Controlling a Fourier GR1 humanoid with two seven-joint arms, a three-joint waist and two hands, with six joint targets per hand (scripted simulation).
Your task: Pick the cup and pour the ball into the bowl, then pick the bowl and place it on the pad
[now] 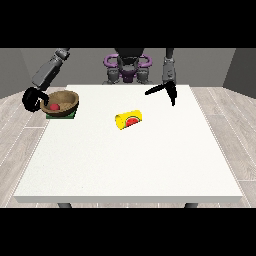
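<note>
We judged the task nearly finished. The red ball (pixel 54 106) sat inside the wooden bowl (pixel 70 102), and the bowl rested on the green pad (pixel 73 115) at the worktop's (pixel 130 165) 10 o'clock corner. The yellow cup (pixel 129 120) lay on its side near centre, emptied. The robot hand at the view's left (pixel 33 99) curled around the bowl's rim at 9 o'clock; only letting go looked left. The robot hand at the view's right (pixel 169 90) hung at 1 o'clock, fingers straight, holding nothing.

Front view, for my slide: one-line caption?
Bowl with ball sits on pad; cup lies tipped mid-table.
</note>
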